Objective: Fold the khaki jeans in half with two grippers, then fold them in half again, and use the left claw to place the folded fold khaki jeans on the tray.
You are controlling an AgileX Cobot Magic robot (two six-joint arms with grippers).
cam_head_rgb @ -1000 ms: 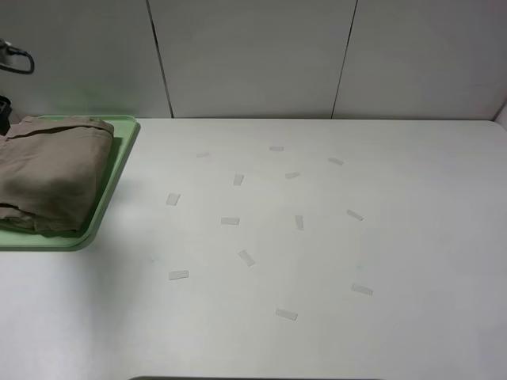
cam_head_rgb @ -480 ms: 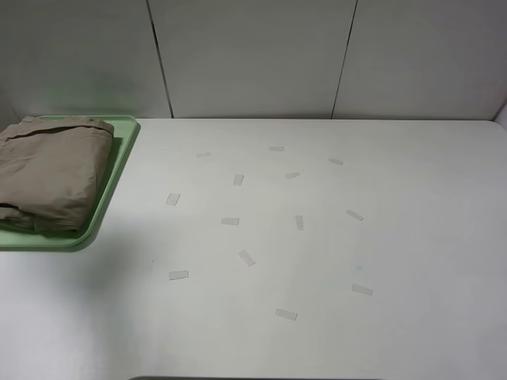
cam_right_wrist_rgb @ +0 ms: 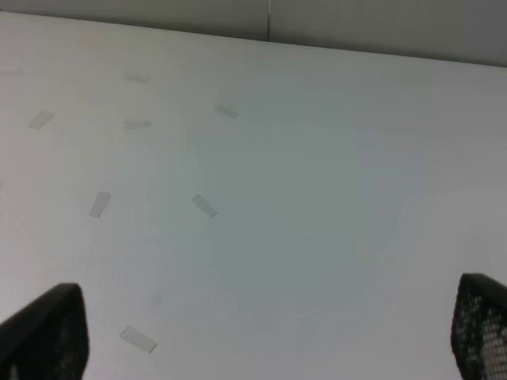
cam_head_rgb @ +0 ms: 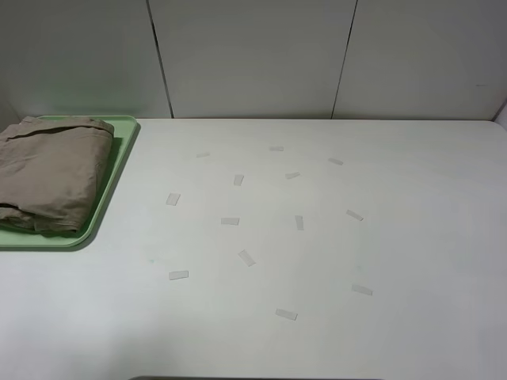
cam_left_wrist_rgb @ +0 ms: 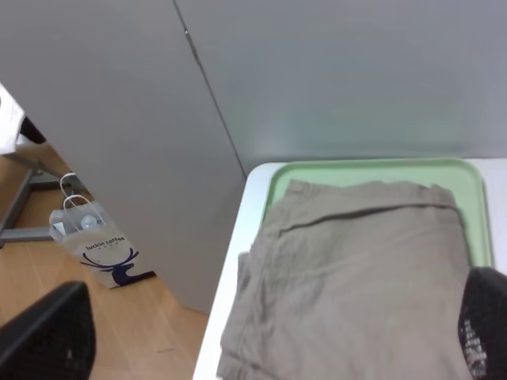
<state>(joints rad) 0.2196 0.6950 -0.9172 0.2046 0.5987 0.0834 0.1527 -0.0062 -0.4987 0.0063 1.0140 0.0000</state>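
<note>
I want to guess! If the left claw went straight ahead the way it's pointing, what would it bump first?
Probably the folded khaki jeans on the tray; depth is hard to judge.

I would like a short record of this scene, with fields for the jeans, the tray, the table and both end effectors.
jeans: khaki jeans, folded, lying on the tray
tray: mint-green tray, at the table's far left edge
table: white table, with small tape strips scattered
left end effector: open, above the jeans, holding nothing
right end effector: open, over bare table
</note>
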